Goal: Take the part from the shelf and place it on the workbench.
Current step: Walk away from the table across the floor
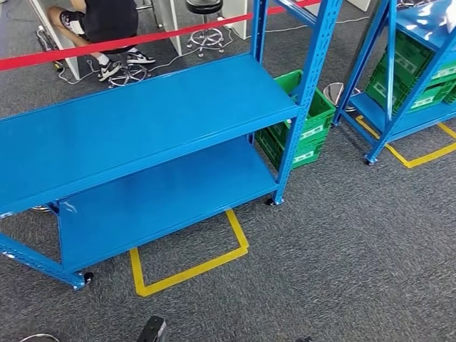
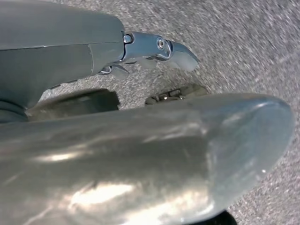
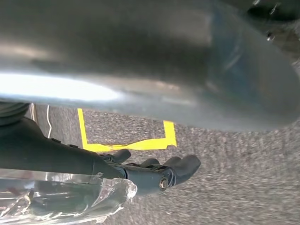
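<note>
Head view: the blue shelf (image 1: 161, 121) stands ahead of the robot, beyond both hanging arms.

Left wrist view: the left hand (image 2: 134, 122) hangs above the grey carpet, its fingers (image 2: 159, 47) stretched out and apart from the thumb, with nothing between them.

Right wrist view: the right hand (image 3: 106, 164) has a clear plastic bag (image 3: 63, 199) lying against its dark fingers, on the side away from the thumb. I judge this is only a wrapping on the back of the hand, and that nothing is held. Its long axis runs along the fingers. So the right hand has no part to place; where the workbench lies, I cannot tell.
</note>
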